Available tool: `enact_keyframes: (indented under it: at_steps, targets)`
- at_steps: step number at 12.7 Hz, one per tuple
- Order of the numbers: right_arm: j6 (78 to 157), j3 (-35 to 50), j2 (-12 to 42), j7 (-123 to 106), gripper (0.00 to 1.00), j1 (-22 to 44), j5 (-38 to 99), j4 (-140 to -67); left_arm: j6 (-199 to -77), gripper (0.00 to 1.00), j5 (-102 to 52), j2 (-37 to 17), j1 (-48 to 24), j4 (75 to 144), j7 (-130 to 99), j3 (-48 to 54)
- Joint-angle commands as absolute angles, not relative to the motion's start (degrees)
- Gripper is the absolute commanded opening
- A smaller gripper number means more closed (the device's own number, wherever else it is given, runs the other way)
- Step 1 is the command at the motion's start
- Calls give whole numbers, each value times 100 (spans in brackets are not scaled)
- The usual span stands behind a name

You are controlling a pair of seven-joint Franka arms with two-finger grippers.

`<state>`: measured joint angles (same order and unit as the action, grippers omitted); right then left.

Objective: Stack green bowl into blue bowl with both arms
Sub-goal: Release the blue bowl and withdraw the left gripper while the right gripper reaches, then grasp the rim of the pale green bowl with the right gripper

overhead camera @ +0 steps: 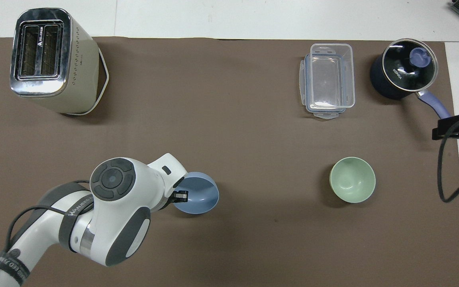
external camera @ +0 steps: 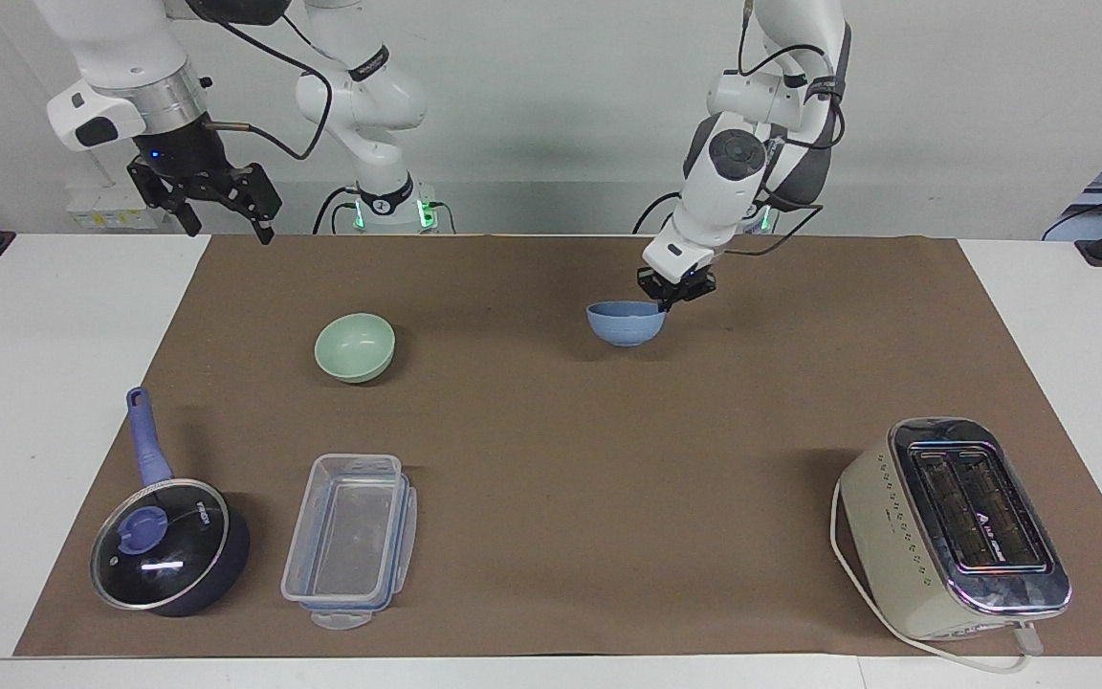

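Note:
The blue bowl (external camera: 625,323) hangs upright, low over the middle of the brown mat; it also shows in the overhead view (overhead camera: 198,193). My left gripper (external camera: 671,295) is shut on its rim, on the side toward the left arm's end, and also shows in the overhead view (overhead camera: 181,195). The green bowl (external camera: 355,347) stands upright on the mat toward the right arm's end, apart from the blue bowl, and shows from above too (overhead camera: 352,179). My right gripper (external camera: 221,215) waits open and empty, raised over the mat's edge at the right arm's end (overhead camera: 448,126).
A cream toaster (external camera: 958,526) stands at the left arm's end, farther from the robots. A clear plastic container (external camera: 352,536) and a dark lidded saucepan (external camera: 168,545) with a blue handle stand farther from the robots than the green bowl.

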<state>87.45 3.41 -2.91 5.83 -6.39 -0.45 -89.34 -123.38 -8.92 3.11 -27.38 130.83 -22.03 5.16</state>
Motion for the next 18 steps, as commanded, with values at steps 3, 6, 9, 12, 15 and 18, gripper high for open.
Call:
enact_keyframes:
  at_steps: [3,6,9,12,15,18]
  targets:
    - [8692,378,-264,677,100,-712,-61,-8903,-12701,100,-949,89,-2865,13009,-2258,396]
    - [8701,378,-264,677,100,-712,-70,-8912,-12691,100,-940,-35,-2524,12438,-2197,387]
    - [8771,378,-299,668,100,-712,-70,-9069,-12657,100,-888,-44,-2076,12130,-2067,387]
    - [9095,369,-412,615,100,-721,-62,-9542,-11668,100,-888,35,-1444,11490,-1171,369]
    - [9902,369,-833,598,100,-721,-62,-10823,-10541,100,-888,79,-706,10716,-109,343]
    - [10869,343,-879,501,100,-738,-35,-11862,-10143,100,-870,315,-90,10573,491,334]
